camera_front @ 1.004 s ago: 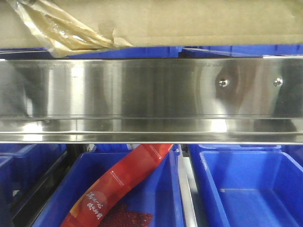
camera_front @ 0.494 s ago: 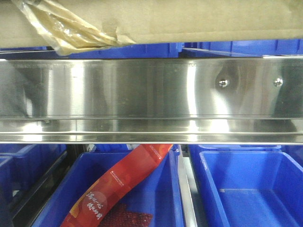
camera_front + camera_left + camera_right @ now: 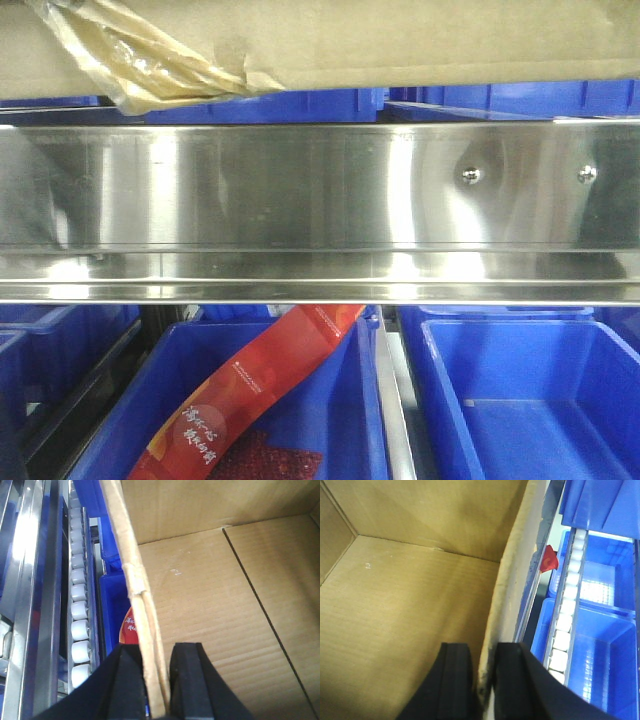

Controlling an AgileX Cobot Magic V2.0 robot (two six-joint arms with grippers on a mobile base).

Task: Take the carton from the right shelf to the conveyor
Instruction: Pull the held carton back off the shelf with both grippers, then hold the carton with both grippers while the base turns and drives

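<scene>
1. Carton (image 3: 210, 605), open-topped and plain brown, is pinched on both sides. The left gripper (image 3: 156, 655) has its black fingers (image 3: 187, 680) closed on the top edge of the left wall, one finger inside the box and one outside.
2. The right gripper (image 3: 482, 655) does the same on the right wall, its fingers (image 3: 455, 680) clamped tight over the worn cardboard rim.
3. From the front, the box's lower edge runs along the top of the view, just above the shelf (image 3: 300, 200). A crumpled scrap of yellowish tape (image 3: 150, 60) hangs at its left end. Whether the cardboard touches the steel I cannot tell.
4. The shelf's mirror-like front rail carries two round screw heads (image 3: 471, 174) toward the right.
5. Below and beyond lie blue bins (image 3: 520, 400), the left one holding a red packet (image 3: 260, 385). White rollers (image 3: 79, 610) run in a line beside the bins.
</scene>
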